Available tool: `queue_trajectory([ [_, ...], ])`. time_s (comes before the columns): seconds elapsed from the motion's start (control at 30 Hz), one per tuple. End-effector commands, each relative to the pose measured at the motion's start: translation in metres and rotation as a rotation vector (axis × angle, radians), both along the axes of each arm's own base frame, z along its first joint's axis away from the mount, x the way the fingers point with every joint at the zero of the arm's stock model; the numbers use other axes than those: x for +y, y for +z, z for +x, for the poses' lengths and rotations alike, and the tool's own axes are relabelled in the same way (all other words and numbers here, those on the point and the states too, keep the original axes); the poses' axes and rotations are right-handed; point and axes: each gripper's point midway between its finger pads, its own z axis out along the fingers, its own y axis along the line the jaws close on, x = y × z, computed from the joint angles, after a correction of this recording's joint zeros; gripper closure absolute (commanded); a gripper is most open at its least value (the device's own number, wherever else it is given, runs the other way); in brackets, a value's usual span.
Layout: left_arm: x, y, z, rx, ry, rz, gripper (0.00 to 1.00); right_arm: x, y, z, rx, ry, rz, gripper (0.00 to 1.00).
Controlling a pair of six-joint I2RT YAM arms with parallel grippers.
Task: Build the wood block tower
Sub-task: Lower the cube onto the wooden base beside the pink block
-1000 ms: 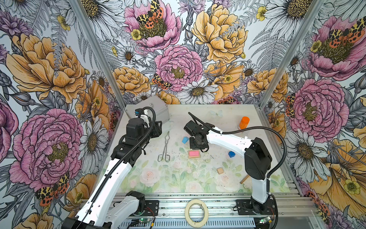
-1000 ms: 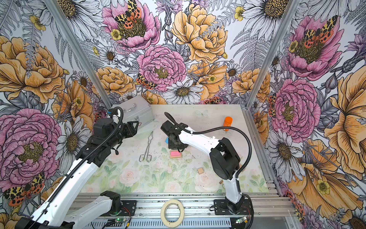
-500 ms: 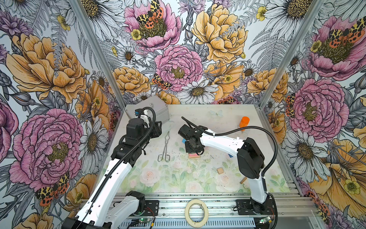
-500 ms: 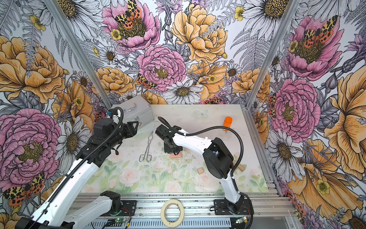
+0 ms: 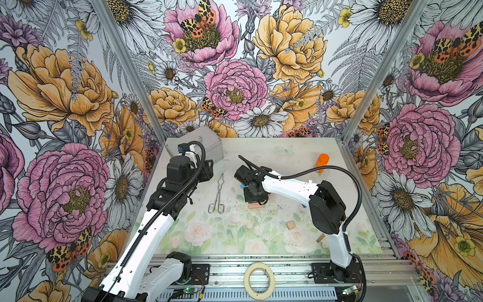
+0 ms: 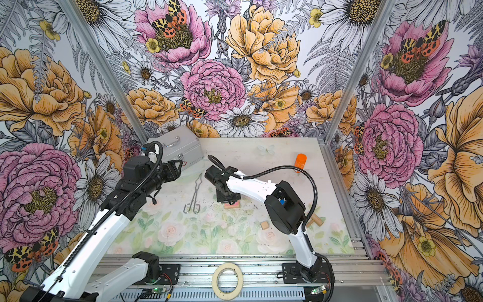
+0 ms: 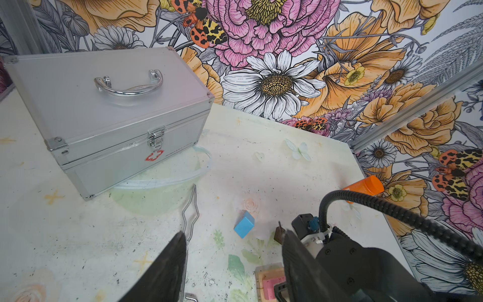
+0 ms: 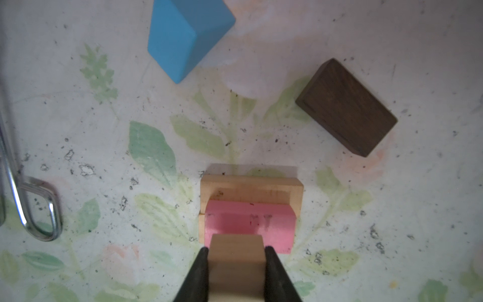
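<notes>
Two layers stand mid-way across the table [image 5: 274, 162]: pink bar [image 8: 251, 224] on a tan base [image 8: 251, 184]. Right pincer [image 8: 236, 250] is clamped on a tan cube [image 8: 236, 272] just over the bar's near edge, and the bar's long axis runs finger to finger. Left pincer [image 5: 207, 170] is part-open and empty, off by the silver case [image 5: 198, 146], so the right arm is nearer.

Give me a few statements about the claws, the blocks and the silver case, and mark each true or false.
1. The right claw grips a tan block. True.
2. The dark brown block sits on the pink block. False: it lies on the table, apart from the pink block.
3. The left claw holds the blue block. False: that claw is open and empty; the blue block lies on the table.
4. The silver case is closed. True.
</notes>
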Motion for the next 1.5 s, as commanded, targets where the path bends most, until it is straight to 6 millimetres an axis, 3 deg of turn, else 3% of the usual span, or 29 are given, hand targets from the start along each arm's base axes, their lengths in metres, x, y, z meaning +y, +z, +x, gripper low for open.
queue_trajectory([
  [0.0, 0.001, -0.007, -0.002, 0.015, 0.003, 0.020, 0.40, 0.003, 0.000, 0.004, -0.016, -0.014, -0.002, 1.00],
  [1.47, -0.001, -0.009, -0.001, 0.020, -0.005, 0.022, 0.40, 0.001, -0.008, 0.015, -0.037, -0.055, 0.000, 1.00],
])
